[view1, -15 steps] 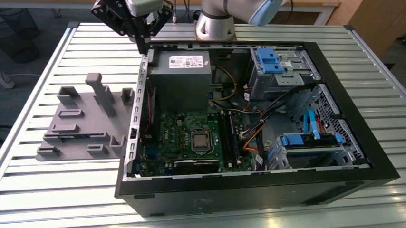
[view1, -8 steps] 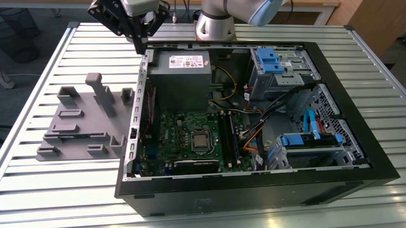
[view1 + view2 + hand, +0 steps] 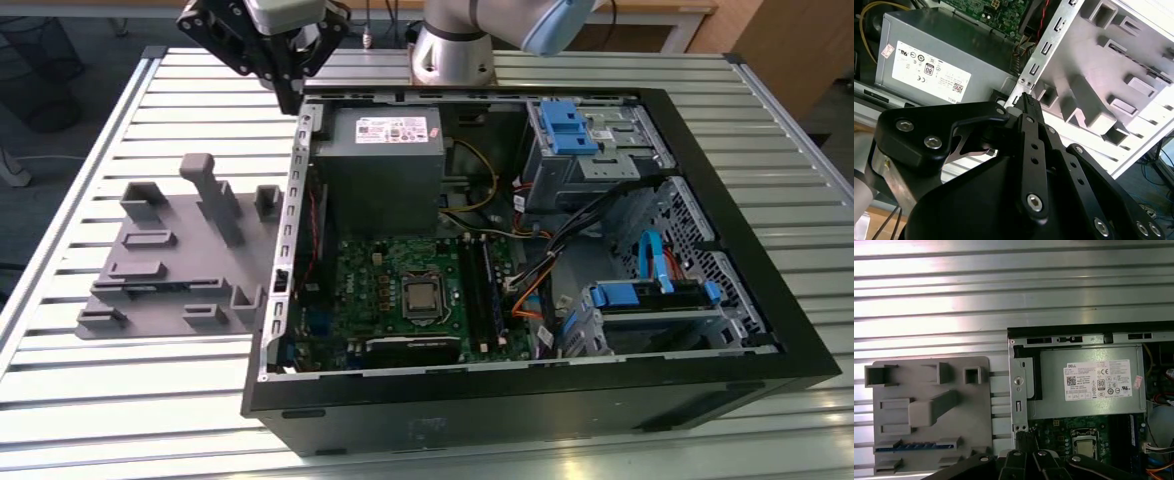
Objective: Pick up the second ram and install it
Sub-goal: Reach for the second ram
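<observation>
Clenched fingers at the case rim, memory stick resting in the fixture

The black gripper (image 3: pixel 291 100) hangs over the rim of the open black computer case (image 3: pixel 534 400), next to the grey boxy power supply (image 3: pixel 378 150). Its fingers (image 3: pixel 1023 439) are pressed together with nothing between them. In the first wrist view the second ram (image 3: pixel 916 445), a thin blue-green stick seen edge-on, lies in a slot of the grey plastic fixture block (image 3: pixel 929 380) on the ribbed metal desk (image 3: pixel 1004 290), apart from the fingers.
</observation>
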You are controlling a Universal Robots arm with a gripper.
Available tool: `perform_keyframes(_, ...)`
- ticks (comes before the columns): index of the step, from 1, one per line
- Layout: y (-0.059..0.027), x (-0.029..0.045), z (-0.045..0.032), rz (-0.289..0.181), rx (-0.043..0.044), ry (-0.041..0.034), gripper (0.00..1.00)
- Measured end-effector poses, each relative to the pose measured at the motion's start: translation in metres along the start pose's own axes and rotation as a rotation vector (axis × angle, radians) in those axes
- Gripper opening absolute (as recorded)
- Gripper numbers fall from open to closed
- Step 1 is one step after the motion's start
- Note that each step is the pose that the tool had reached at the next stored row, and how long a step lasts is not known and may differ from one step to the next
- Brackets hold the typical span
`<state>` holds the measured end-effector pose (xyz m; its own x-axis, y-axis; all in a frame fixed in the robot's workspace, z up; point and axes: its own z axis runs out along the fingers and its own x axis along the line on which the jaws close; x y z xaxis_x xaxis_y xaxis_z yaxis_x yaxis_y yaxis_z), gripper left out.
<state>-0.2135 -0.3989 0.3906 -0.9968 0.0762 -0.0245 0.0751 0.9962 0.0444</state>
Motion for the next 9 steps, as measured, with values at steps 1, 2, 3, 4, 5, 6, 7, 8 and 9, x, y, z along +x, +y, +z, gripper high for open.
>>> perform_keyframes(1, -0.0001, 0.0007, 0.0, 0.0, 0.0, 0.0, 0.11)
perform_keyframes(2, -0.0001, 0.0013, 0.0, 0.0, 0.0, 0.0, 0.11)
perform_keyframes(3, -0.0001, 0.0019, 0.0, 0.0, 0.0, 0.0, 0.11)
perform_keyframes(4, -0.0002, 0.0025, 0.0, 0.0, 0.0, 0.0001, 0.11)
perform_keyframes(5, -0.0003, 0.0031, 0.0, 0.0, 0.0001, 0.0, 0.11)
perform_keyframes(6, -0.0003, 0.0037, 0.0, 0.0, 0.0001, 0.0, 0.11)
perform_keyframes(7, -0.0003, 0.0043, 0.0, 0.0, 0.0, 0.0, 0.11)
perform_keyframes(8, -0.0004, 0.0048, 0.0, 0.0, 0.0001, 0.0, 0.11)
perform_keyframes(9, -0.0004, 0.0054, 0.0, 0.0, 0.0001, 0.0001, 0.11)
